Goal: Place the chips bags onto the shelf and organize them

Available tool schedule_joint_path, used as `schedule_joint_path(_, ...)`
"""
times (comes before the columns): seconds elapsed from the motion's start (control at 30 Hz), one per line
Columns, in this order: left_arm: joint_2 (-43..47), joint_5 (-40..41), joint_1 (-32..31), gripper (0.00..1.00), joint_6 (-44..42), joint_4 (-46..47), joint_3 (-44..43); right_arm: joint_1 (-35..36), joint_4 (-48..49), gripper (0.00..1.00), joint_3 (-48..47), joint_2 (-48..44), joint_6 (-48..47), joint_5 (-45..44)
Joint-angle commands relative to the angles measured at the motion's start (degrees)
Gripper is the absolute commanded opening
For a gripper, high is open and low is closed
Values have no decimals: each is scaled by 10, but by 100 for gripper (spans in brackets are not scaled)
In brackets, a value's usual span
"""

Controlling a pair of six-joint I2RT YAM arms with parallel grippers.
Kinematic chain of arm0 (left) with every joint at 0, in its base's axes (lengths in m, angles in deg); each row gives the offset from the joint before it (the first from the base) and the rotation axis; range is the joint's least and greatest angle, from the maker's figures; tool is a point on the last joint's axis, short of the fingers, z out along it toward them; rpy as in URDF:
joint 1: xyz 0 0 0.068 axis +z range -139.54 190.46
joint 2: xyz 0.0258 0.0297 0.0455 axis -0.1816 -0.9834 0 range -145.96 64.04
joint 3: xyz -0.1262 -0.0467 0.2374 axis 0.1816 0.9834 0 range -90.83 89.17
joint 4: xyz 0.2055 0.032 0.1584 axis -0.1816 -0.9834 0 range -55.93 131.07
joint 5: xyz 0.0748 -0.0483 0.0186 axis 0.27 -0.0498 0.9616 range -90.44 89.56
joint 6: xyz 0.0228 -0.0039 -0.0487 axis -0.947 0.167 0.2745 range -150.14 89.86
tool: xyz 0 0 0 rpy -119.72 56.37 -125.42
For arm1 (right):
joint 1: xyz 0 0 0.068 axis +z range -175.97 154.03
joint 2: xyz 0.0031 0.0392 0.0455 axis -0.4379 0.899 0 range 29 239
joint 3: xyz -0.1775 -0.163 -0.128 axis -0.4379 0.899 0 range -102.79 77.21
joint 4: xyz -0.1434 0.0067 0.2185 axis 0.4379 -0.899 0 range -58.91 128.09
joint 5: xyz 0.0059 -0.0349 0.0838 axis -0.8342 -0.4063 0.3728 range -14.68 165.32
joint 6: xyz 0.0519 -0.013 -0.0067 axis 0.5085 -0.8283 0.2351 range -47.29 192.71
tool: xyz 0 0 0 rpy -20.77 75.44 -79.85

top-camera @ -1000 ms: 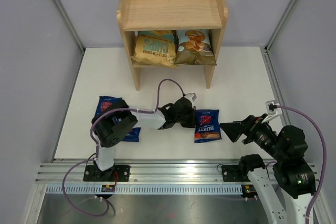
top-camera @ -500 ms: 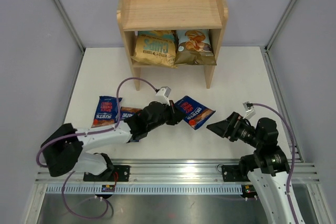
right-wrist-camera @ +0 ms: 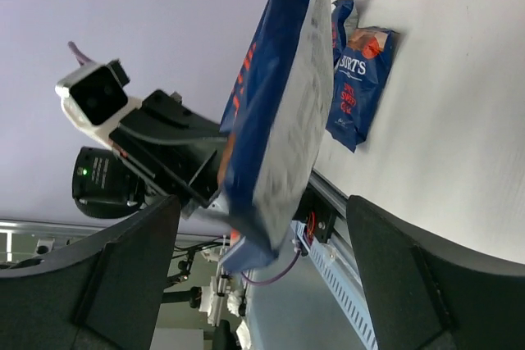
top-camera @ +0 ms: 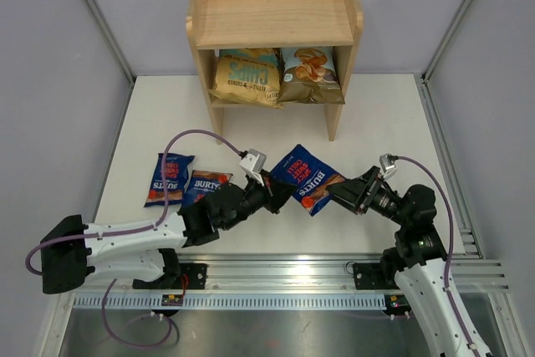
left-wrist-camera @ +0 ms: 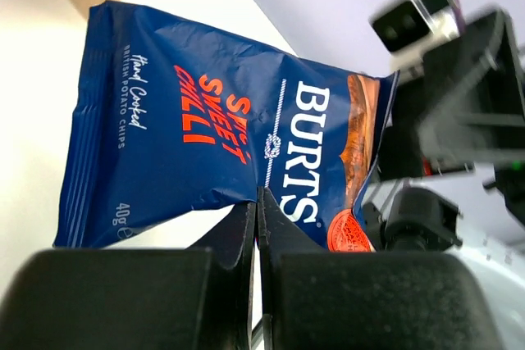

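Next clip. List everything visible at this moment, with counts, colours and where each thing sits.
shelf: one, light wood, far side of the table.
large bag: one, tan and teal, lower tier, left.
chips bag: one, light blue and brown, lower tier, right.
flat Burts bags: two, dark blue with red lettering, lying on the table at the near left.
raised Burts bag: one, dark blue with red lettering, in the air between the two hands.
table: one, white, under everything.
rail: one, silver, along the near edge.
left hand: one, black, shut on the edge of the raised Burts bag.
right hand: one, black, open, a finger on either side of the same bag.
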Motion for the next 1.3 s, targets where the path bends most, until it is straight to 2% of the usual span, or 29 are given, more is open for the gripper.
schedule_joint_path(0.0, -3, 35, -35, 0, -72, 69, -24, -1, 83, 89, -15, 27, 28, -2)
schedule_joint_path(0.1, -3, 34, -52, 0, -82, 89, -26, 0, 69, 84, -22, 47, 11, -14)
schedule_joint_path(0.23, -4, 28, -57, 0, -93, 88, -34, 0, 75, 69, -22, 59, 8, -17)
schedule_joint_path(0.27, -3, 27, -57, 0, -93, 89, -33, 0, 77, 59, -22, 57, 7, -17)
schedule_joint_path(0.37, -2, 20, -57, 0, -97, 93, -33, 0, 78, 45, -26, 57, 3, -16)
schedule_joint_path(0.4, 0, 20, -57, 0, -97, 88, -34, 0, 81, 34, -28, 56, 0, -16)
schedule_joint_path(0.43, 2, 28, -57, 0, -103, 81, -39, 0, 77, 27, -32, 55, -5, -16)
schedule_joint_path(0.5, 9, 48, -57, 3, -104, 48, -44, 0, 73, 19, -37, 53, -20, -19)
schedule_joint_path(0.63, 33, 99, -57, 29, -103, -14, -46, 0, 69, 16, -63, 64, -56, -27)
schedule_joint_path(0.73, 58, 147, -54, 39, -93, -79, -41, 0, 74, 10, -85, 89, -75, -28)
schedule_joint_path(0.77, 81, 158, -50, 45, -88, -98, -37, -1, 74, 10, -91, 95, -78, -29)
schedule_joint_path(0.9, 144, 213, -22, 56, -18, -222, -33, 0, 69, 8, -137, 130, -98, -28)
schedule_joint_path(0.93, 155, 215, -11, 59, -4, -291, -36, 0, 69, 8, -145, 135, -100, -27)
schedule_joint_path(1.03, 180, 202, 35, 73, 28, -399, -56, 0, 64, 8, -189, 164, -111, -25)
schedule_joint_path(1.17, 163, 156, 107, 88, 30, -511, -104, 0, 50, 8, -255, 208, -120, -23)
schedule_joint_path(1.2, 151, 148, 117, 99, 30, -532, -123, -1, 47, 8, -289, 228, -121, -22)
schedule_joint_path(1.27, 143, 142, 131, 99, 24, -580, -141, 0, 41, 8, -326, 249, -126, -20)
